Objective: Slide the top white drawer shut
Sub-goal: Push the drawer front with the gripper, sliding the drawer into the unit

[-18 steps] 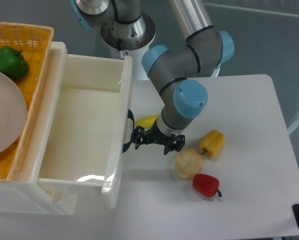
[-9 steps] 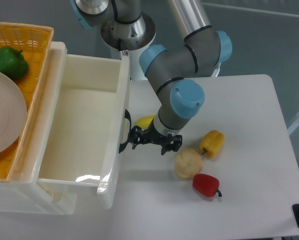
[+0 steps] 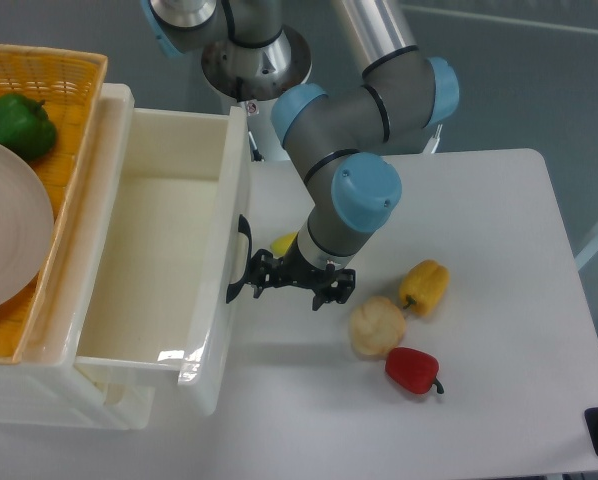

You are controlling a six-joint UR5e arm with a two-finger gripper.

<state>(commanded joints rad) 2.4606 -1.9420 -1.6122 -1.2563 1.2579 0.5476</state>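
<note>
1. Pressing toward the drawer front, the gripper sits at the black handle of the top white drawer — fingertips at or touching the handle; the fingers are apart.
2. Room around it: bare white table lies to the right and below the gripper; the drawer front wall is immediately to its left.
3. Just behind the gripper's wrist a yellow item peeks out, mostly hidden by the arm.
4. Further right on the table: a pale round vegetable, a yellow bell pepper just beside it, and a red bell pepper near below.
5. Top white drawer is pulled well out, empty tub visible; its front with the handle faces right toward the arm — long axis of the front wall runs top to bottom in view, slightly tilted.
6. Orange woven basket sits on top of the cabinet at left, holding a green pepper and a pale plate.
</note>
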